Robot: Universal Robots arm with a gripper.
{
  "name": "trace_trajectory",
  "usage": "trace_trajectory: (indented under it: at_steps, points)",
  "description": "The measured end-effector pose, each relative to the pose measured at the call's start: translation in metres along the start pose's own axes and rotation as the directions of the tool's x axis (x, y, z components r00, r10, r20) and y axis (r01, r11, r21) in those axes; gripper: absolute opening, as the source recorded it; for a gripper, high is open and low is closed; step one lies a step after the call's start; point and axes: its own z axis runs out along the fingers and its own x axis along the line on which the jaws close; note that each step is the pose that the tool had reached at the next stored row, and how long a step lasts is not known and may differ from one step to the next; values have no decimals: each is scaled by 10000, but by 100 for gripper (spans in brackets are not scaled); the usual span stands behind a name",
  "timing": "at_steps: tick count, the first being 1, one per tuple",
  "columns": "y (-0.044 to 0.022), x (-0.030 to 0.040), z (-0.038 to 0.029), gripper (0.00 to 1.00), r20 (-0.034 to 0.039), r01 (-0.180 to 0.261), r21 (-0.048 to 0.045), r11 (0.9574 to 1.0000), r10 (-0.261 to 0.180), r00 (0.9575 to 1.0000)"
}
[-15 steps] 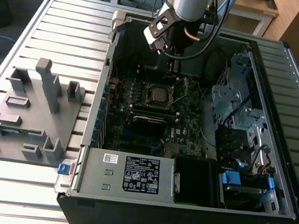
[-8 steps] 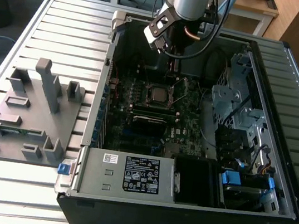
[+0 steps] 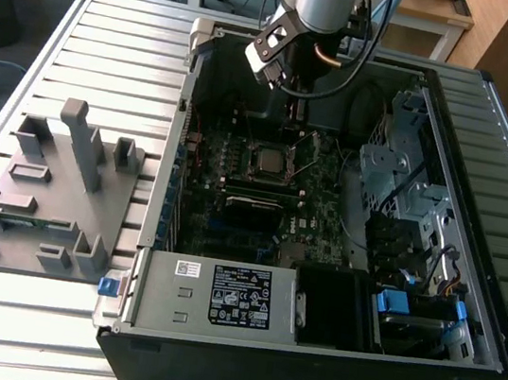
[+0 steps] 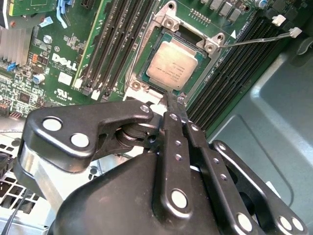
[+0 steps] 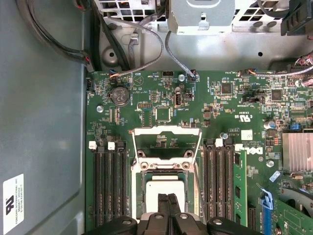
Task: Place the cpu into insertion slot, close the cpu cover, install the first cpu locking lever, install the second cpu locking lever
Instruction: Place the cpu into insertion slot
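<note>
- The claw (image 4: 172, 98) had its two black fingers pressed together with nothing between them, the tips poised well above the chip (image 4: 171, 66).
- The chip (a flat, grey-brown metal square) lay inside its socket (image 5: 143, 183) on the green circuit board (image 5: 234, 98), in the middle of the open computer case (image 3: 304, 369) on the ribbed metal table (image 3: 114, 35).
- The cover (image 5: 166, 130), a thin silver frame, stood tipped open beyond the socket, with the board showing through its cut-out.
- Risk: it could not be told whether the chip sat fully flat. If one corner rode high, closing the cover would probably press it crooked and bend the socket's contacts.
- Risk: the closed tips were well above the chip, but a sideways drift on the way down could nudge it out of place or scratch its top.
- Risk: the cover looked thin and hinged, so an off-centre push might let the tips slip off it and strike the long black memory slots (image 5: 108, 181) just beside the socket.
</note>
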Motion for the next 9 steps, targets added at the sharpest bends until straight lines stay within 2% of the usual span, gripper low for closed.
trace_trajectory:
  at_steps: [9]
  points:
    - [104,3,2,10,0,-2,21,10000,2,10000]
